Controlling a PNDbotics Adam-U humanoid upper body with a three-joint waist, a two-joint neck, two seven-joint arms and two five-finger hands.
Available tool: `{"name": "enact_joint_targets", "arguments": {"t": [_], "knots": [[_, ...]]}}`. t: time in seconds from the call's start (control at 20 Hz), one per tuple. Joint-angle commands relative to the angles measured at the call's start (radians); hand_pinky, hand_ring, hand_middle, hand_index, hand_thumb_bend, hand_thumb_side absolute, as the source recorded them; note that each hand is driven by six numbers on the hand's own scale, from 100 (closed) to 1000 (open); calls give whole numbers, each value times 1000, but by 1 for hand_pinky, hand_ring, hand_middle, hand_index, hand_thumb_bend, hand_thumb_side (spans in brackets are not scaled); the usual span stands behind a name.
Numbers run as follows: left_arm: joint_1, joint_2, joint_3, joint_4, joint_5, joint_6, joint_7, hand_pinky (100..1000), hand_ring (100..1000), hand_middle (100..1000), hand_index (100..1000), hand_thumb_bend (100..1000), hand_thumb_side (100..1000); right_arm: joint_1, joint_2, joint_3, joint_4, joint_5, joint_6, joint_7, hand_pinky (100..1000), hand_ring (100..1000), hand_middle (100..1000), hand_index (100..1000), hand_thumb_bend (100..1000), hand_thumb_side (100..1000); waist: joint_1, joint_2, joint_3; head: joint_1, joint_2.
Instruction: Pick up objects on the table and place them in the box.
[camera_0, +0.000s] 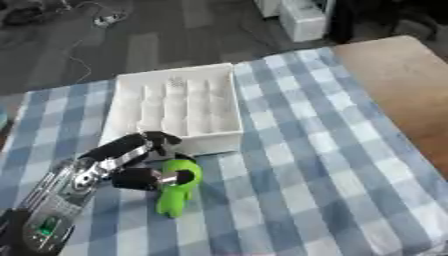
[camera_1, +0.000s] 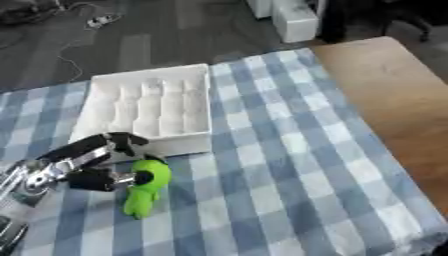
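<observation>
Now the left robot hand (camera_0: 144, 162) reaches in from the lower left, its fingers and thumb open at the upper end of a green toy (camera_0: 176, 186). The toy is upright, seen against the blue-and-white checked cloth (camera_0: 315, 165) that covers the table. Whether it has left the cloth yet cannot be told. Just beyond the hand sits the white box (camera_0: 175, 102), open at the top, with ribbed rows inside and nothing visible in them. Its near wall is just beside the hand's upper fingers.

This looks like the pick-up step: the toy is not yet gripped or in the box. The next move likely calls for gripping the toy and lifting it high enough to clear that near wall, then carrying it forward over the box before letting go. The wall so near the fingers is the one thing in the way.

Bare wood table (camera_0: 402, 85) shows at the right. The right robot hand is out of sight.
</observation>
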Motion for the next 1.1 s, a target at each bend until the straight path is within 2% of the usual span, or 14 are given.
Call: {"name": "enact_joint_targets", "arguments": {"t": [0.05, 0.35, 0.55, 0.7, 1.1], "knots": [[-27, 7, 19, -3, 6, 9, -7, 1000, 780, 900, 960, 591, 937, -16, -27, -5, -13, -5, -1, -1, 451, 565, 607, 701, 134, 1000, -3, -4, 4, -4, 0], [-27, 2, 18, 16, 9, 15, -9, 1000, 781, 900, 962, 595, 937, -22, -27, -3, -13, -7, -1, 2, 451, 565, 605, 696, 133, 1000, -4, 0, -1, -1, -8], [-24, 0, 7, 40, -2, 0, -4, 1000, 784, 898, 959, 604, 918, -17, -27, -6, -13, -5, -1, 4, 451, 566, 605, 704, 137, 1000, -6, -1, -3, -3, -13], [-17, -2, -1, 54, -12, -11, -1, 1000, 786, 898, 960, 607, 937, -12, -25, -7, -13, 0, -1, 7, 451, 566, 605, 708, 135, 1000, -7, 0, -3, -7, -17], [-17, -13, -7, 95, -42, -26, 0, 1000, 791, 897, 956, 624, 937, -13, -21, -2, -13, 4, -1, 7, 448, 563, 602, 695, 135, 1000, -5, 3, -5, -6, -6]]}}
